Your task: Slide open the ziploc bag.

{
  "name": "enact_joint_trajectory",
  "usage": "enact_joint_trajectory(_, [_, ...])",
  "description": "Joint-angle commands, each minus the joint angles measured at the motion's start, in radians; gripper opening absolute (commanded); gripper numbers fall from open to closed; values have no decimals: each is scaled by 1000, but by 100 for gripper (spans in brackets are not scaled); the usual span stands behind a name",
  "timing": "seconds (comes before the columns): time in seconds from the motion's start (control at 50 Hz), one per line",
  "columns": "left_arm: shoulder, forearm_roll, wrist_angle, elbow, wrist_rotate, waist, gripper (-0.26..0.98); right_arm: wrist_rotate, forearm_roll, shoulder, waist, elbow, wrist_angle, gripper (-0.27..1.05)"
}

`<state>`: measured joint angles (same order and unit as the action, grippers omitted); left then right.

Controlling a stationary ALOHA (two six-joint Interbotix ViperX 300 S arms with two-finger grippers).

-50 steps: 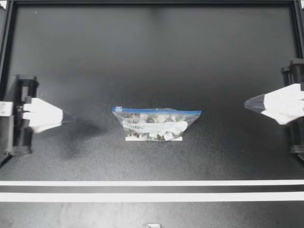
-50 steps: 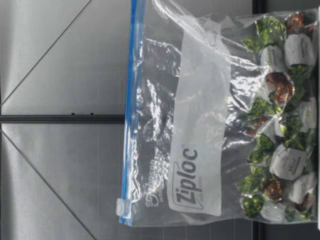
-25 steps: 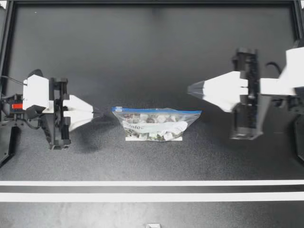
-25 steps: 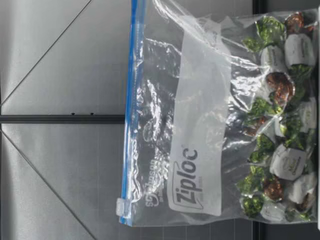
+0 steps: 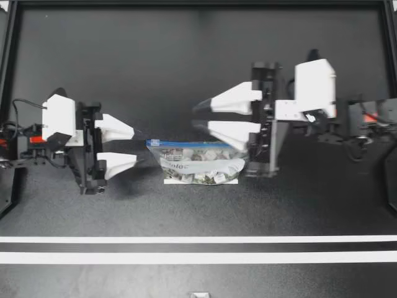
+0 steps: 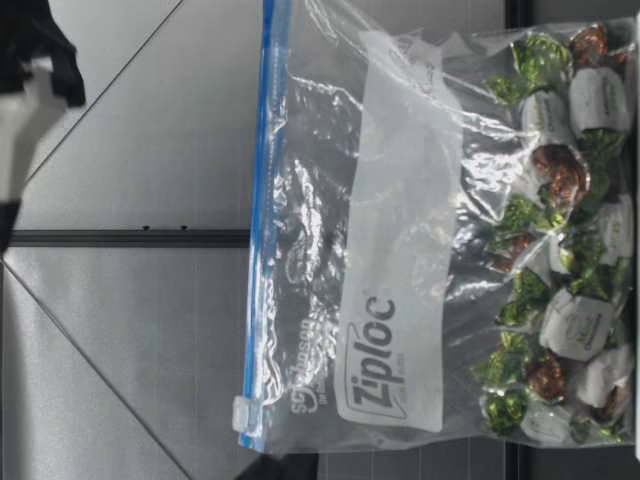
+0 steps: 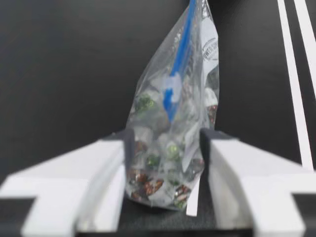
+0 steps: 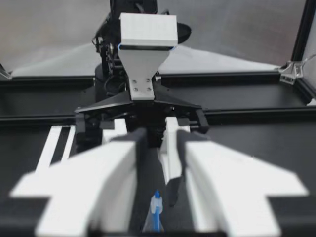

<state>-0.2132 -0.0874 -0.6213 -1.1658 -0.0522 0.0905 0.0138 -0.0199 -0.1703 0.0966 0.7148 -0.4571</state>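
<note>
Filling nearly the whole top view is the black table (image 5: 186,62), with two white tape lines (image 5: 198,239) running across the lower part of the frame. My right arm comes in from the right edge. The right tool (image 5: 197,115) sits just right of centre, its two white fingers spread and holding nothing, and its lower finger overlaps the bag's upper right corner in the frame. In the right wrist view the blue strip shows under the gap between those fingers.

The left tool (image 5: 134,146), left of centre, is likewise wide open and grips nothing, with its tips at the bag's left end. The left wrist view puts the bag's near end between the spread fingers (whether either pad brushes the plastic I cannot tell).

The ziploc bag (image 5: 201,162) is at the middle of the frame, a little below centre. In the low view it stands upright on the table with its zip edge uppermost. The blue zip strip (image 5: 211,145) runs along the bag's upper edge in the top view. Wrapped sweets (image 6: 560,180), green, brown and white, are heaped in the bag's lower part. The small white slider (image 5: 154,143) sits at the strip's left end, nearest the left tool.
</note>
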Motion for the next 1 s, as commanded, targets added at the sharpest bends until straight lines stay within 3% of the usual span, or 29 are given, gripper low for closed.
enact_joint_trajectory(0.0, [11, 3, -26, 34, -2, -5, 41, 0, -5, 31, 11, -63, 18, 44])
enact_joint_trajectory(0.18, [25, 5, -29, 48, -2, -11, 37, -2, -21, 106, 11, -124, 92, 44])
enact_joint_trajectory(0.5, [23, 3, -23, 49, -5, -11, -3, -2, -66, 236, 9, -229, 230, 49])
enact_joint_trajectory(0.64, [15, 5, -21, 51, -3, -11, -14, -2, -72, 267, 9, -253, 282, 53])
enact_joint_trajectory(0.98, [8, 6, -15, 55, 5, -11, -14, -3, -71, 308, -5, -270, 319, 53])
